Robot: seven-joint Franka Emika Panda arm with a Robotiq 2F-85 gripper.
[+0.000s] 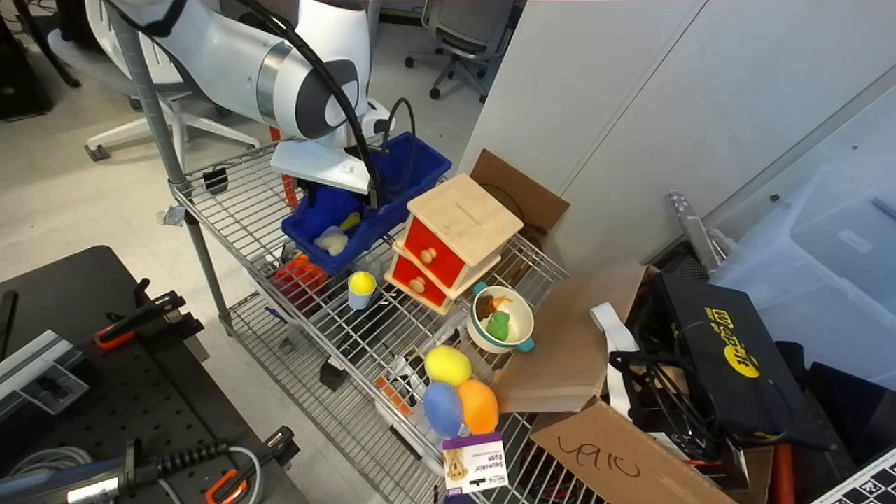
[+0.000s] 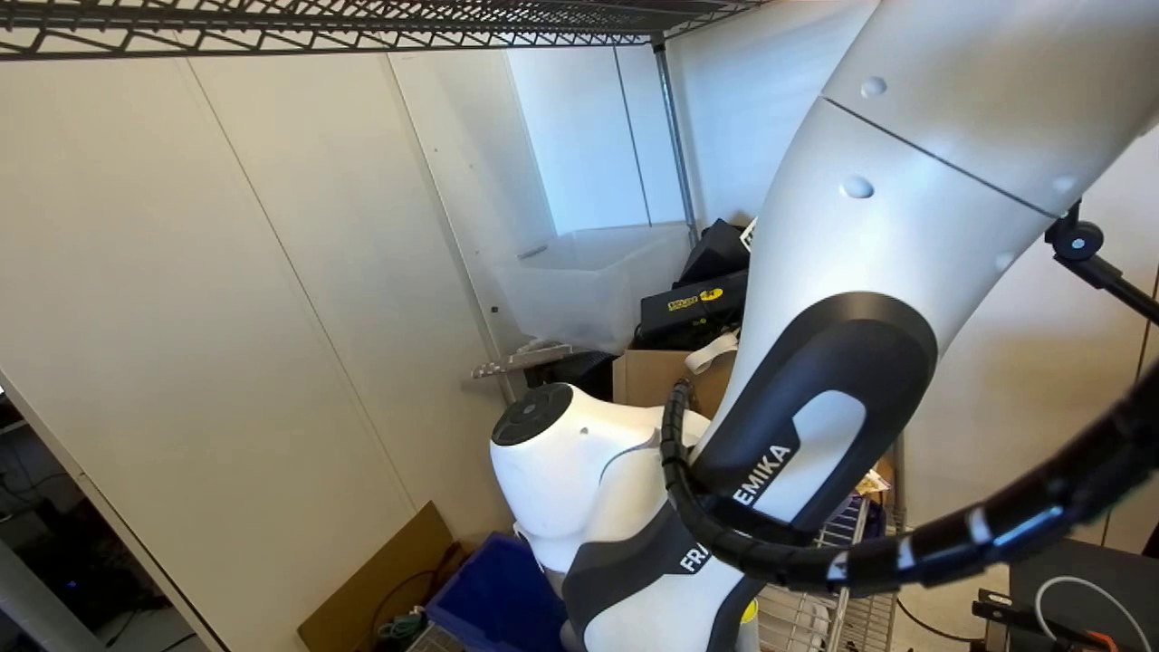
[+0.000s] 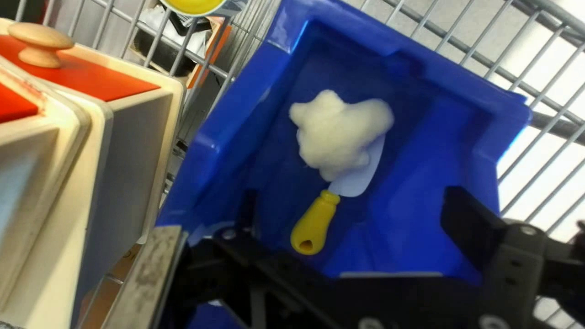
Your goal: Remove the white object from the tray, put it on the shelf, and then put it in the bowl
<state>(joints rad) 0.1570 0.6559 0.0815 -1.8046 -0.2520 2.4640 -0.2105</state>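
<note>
One blue plastic tray (image 3: 233,119) holds one white fluffy lump (image 3: 340,130) and one yellow-handled spatula (image 3: 330,197); the lump, the task's object, lies partly over the spatula's white blade. Over the tray hangs the one end effector (image 3: 351,205), released, its two black fingers (image 3: 468,219) spread well apart. One grey wire-grid shelf (image 1: 241,206) serves as the tabletop.

In an exterior view, one two-handled bowl (image 1: 519,311) stands on this tabletop with two small items (image 1: 498,326) inside, one green and one brownish orange, hard to identify. Near it lie three toy eggs (image 1: 445,404), one yellow, one blue and one orange, grouped together, with one "Squeakin' Eggs" card (image 1: 474,463) beside them. One pale-blue cup (image 1: 360,301), yellow at its mouth, stands near the tray's end.

One wooden box (image 1: 462,213) with two red drawers (image 1: 445,262) and two round knobs (image 1: 428,255) stands just beside the tray, between it and the bowl, blocking the straight line across. Past the bowl are one open cardboard box (image 1: 560,364), one black case (image 1: 689,301) with yellow lettering and one clear plastic bin (image 1: 840,280). One cardboard panel (image 1: 514,189) leans behind the wooden box. At least two office chairs (image 1: 465,31) stand beyond. The robot arm (image 2: 842,235) and its black hose (image 2: 797,566) hide most of the tabletop in an exterior view.
</note>
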